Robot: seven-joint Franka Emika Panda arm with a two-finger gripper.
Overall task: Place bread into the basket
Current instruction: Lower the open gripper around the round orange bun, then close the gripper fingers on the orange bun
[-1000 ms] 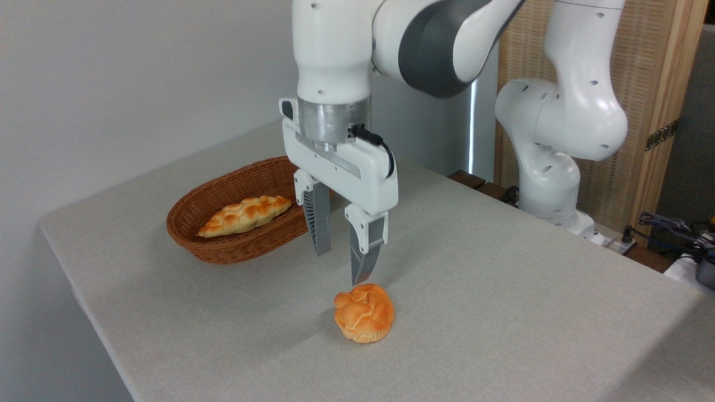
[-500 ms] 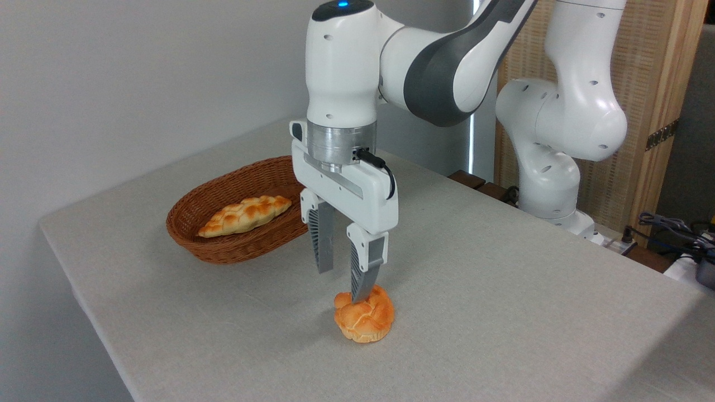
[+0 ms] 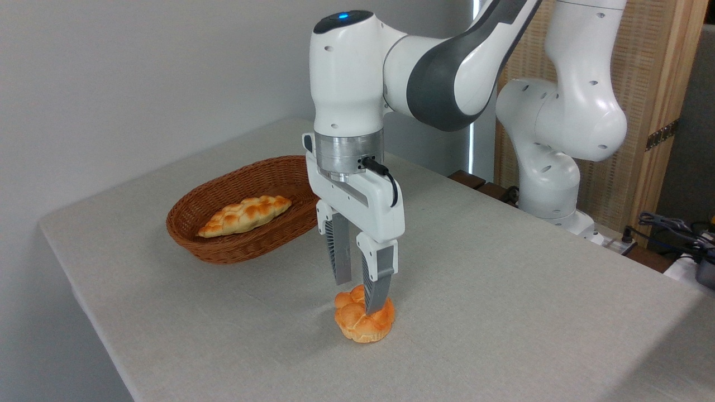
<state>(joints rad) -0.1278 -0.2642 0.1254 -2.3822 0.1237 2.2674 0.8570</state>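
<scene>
Gripper (image 3: 360, 295) has dropped and shifted right over the last second; it's now down around the bun (image 3: 364, 321), so the grasp is close. Fingers are spread, not clamped yet: near finger overlaps the bun's top front, far one sits behind it at about 11 o'clock. Bun rests on the table (image 3: 503, 312). Basket (image 3: 246, 223) sits at 10 o'clock from it, well apart, long loaf (image 3: 244, 215) inside.

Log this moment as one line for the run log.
phase: reaching | gripper: open, straddling small round orange-golden knotted bun | bun: on table | oval reddish-brown wicker basket: holds long braided loaf
</scene>
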